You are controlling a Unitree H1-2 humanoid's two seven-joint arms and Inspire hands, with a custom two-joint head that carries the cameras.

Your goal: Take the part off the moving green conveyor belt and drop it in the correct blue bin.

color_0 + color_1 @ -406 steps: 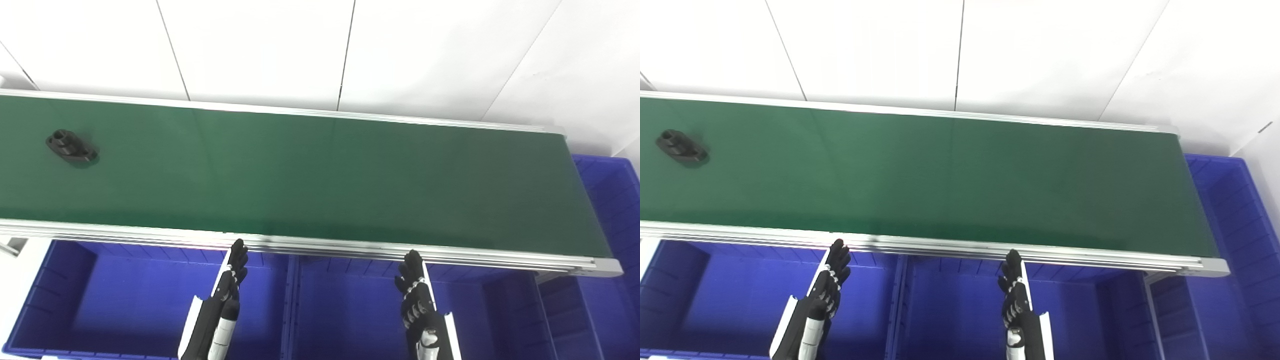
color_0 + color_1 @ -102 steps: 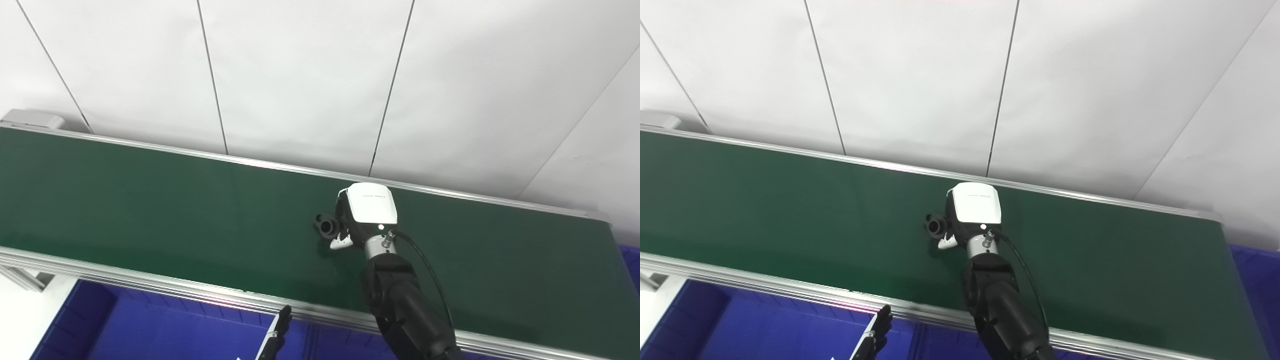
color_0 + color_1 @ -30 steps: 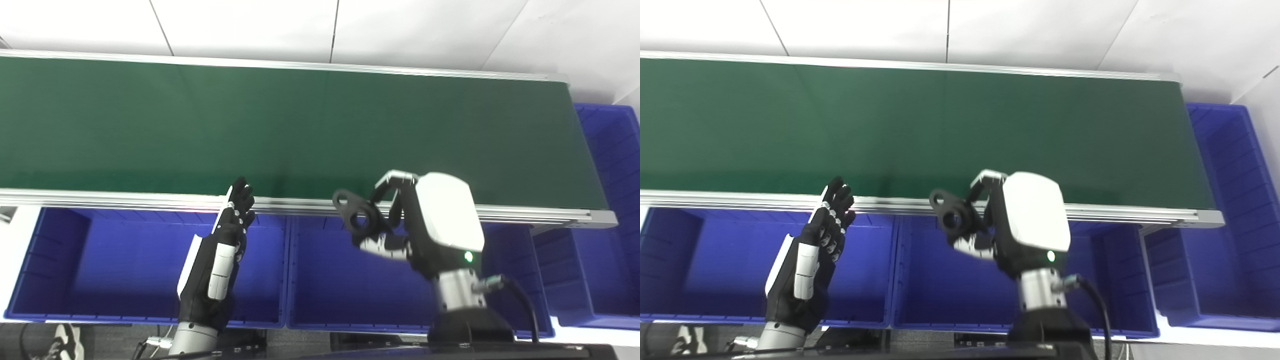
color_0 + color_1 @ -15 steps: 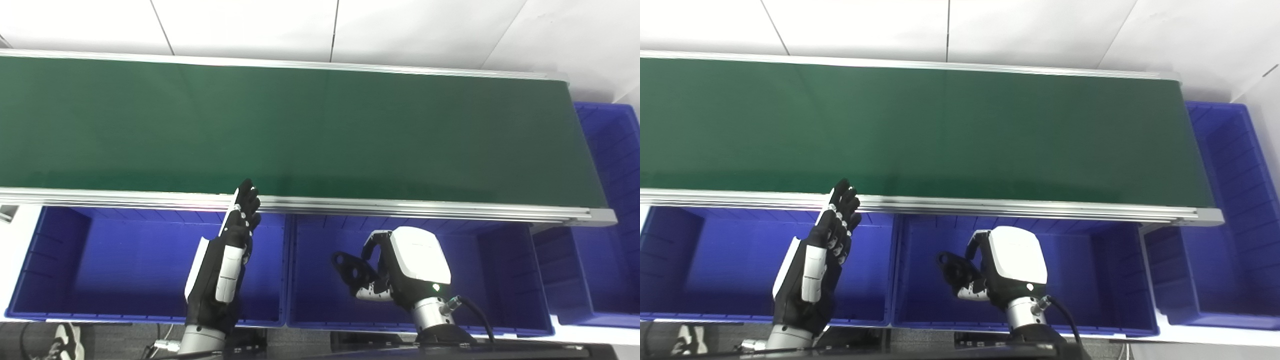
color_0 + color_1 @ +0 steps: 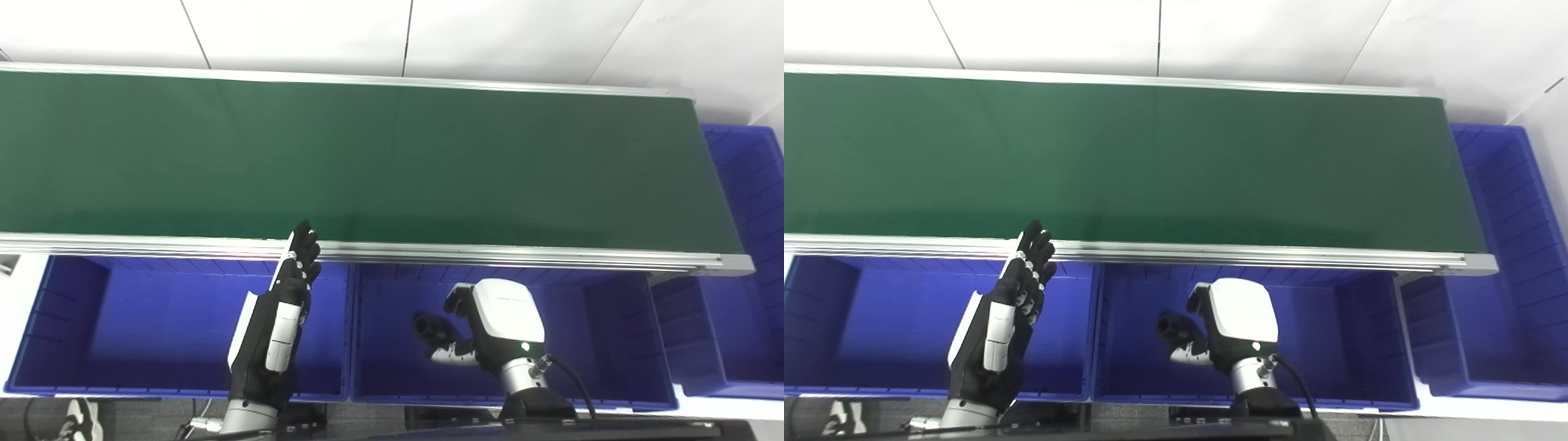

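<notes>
The black part (image 5: 430, 327) is inside the middle blue bin (image 5: 618, 343), low over its floor, with its round bore facing me. My right hand (image 5: 484, 324) is down in the same bin just right of the part. Its fingers (image 5: 457, 301) and thumb (image 5: 449, 354) are spread apart, above and below the part, and do not grip it. My left hand (image 5: 283, 312) stands flat and open over the left blue bin (image 5: 122, 343), fingertips up at the conveyor's near rail. The green conveyor belt (image 5: 367, 159) carries nothing.
A third blue bin (image 5: 750, 184) stands at the belt's right end. The aluminium near rail (image 5: 490, 252) runs just above the bins' far walls. A white wall rises behind the belt. Dark floor and cables show below the bins.
My right hand carried the part from the belt's near rail down into the middle bin. In the last half second its fingers spread and the part turned. The left hand barely moved.
</notes>
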